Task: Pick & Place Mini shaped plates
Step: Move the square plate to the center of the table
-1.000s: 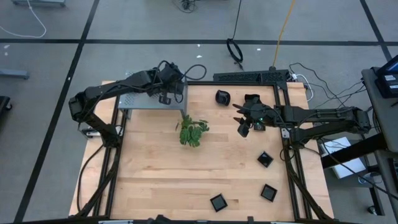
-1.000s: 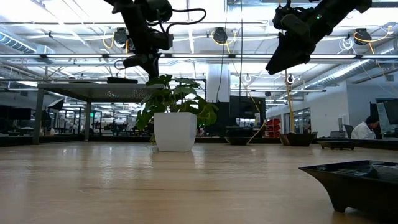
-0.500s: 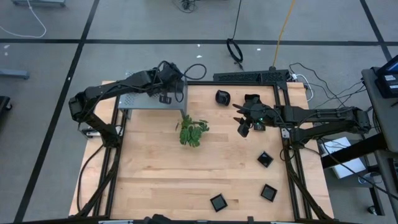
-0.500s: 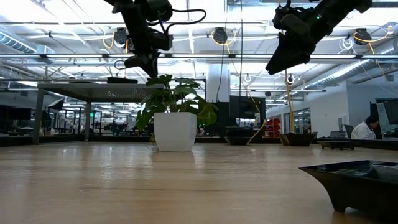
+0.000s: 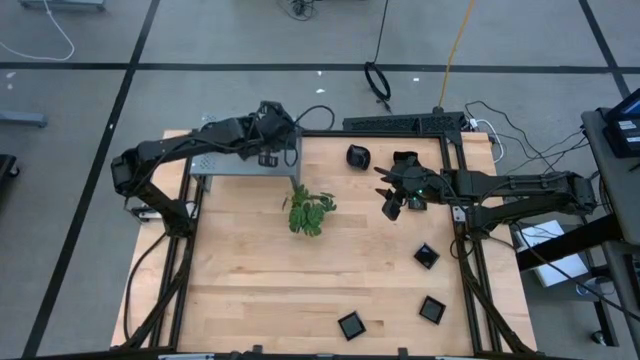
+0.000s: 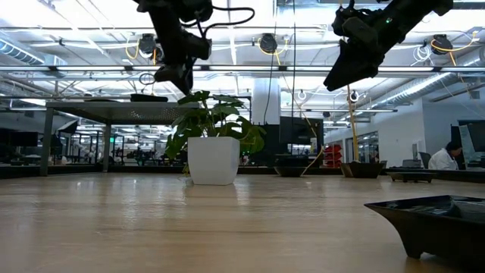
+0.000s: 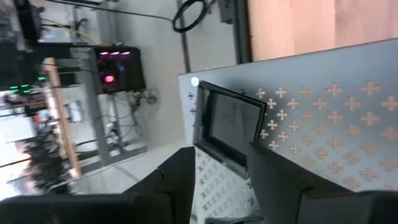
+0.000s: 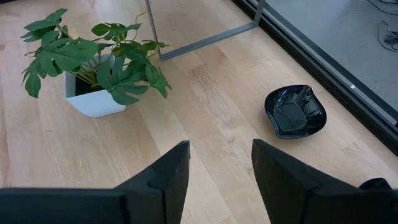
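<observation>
Flanking a potted plant (image 5: 309, 212): perforated box (image 5: 232, 160), plates (image 5: 358, 156).

The room around the table is a large open hall. The floor (image 5: 250, 40) is grey, crossed by dark lines, and a yellow cable (image 5: 455, 45) hangs down at about one o'clock. The ceiling (image 6: 250, 53) carries white beams, pipes and bright lamps. At three o'clock in the low view, a person (image 6: 447, 158) sits at a desk (image 6: 424, 174).
</observation>
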### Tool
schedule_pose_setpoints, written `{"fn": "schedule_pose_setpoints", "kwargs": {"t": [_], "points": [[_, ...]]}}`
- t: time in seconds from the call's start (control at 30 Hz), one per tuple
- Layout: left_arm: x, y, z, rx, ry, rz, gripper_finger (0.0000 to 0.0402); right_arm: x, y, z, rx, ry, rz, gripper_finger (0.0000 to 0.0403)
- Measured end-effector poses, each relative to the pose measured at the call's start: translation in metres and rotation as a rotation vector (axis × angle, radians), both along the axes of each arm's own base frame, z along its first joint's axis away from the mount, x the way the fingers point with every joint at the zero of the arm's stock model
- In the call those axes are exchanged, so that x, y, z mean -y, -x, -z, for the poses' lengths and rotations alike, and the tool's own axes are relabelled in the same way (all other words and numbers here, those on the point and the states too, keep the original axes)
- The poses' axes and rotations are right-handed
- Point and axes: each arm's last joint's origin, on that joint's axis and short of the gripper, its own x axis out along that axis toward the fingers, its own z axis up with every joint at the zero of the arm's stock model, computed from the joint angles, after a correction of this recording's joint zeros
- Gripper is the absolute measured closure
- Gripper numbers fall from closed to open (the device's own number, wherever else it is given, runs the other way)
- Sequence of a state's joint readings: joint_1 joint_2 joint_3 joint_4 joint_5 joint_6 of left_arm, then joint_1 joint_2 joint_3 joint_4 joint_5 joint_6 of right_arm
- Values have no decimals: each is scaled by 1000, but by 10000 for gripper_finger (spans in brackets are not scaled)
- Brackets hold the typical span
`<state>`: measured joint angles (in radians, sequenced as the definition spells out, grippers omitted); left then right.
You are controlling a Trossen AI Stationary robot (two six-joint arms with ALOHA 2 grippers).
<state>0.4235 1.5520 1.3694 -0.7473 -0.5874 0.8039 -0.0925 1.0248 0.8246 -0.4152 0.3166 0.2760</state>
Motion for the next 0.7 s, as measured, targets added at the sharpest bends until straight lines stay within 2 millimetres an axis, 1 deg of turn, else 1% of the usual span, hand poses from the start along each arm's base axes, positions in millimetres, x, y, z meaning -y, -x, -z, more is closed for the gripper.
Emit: {"fn": "schedule_pose_setpoints", "kwargs": {"t": [0.17, 0.23, 0.3, 0.4, 0.47, 0.63, 0.7], "points": [[18, -10, -2, 12, -41, 35, 249, 0, 0, 0, 6, -9, 14, 238], [28, -15, -3, 53, -39, 51, 249, 1, 0, 0, 30, -43, 76, 238], [38, -22, -6, 130, -34, 50, 249, 4, 2, 1, 49, -107, 140, 238], [53, -32, -11, 296, -13, 28, 249, 10, 7, 6, 23, -185, 213, 238], [63, -40, -15, 428, 9, 11, 249, 14, 11, 9, -20, -205, 257, 238], [86, -56, -33, 770, 71, -5, 249, 19, 21, 19, -154, -215, 308, 238], [95, -62, -42, 904, 88, 8, 249, 19, 22, 22, -192, -214, 309, 238]]}}
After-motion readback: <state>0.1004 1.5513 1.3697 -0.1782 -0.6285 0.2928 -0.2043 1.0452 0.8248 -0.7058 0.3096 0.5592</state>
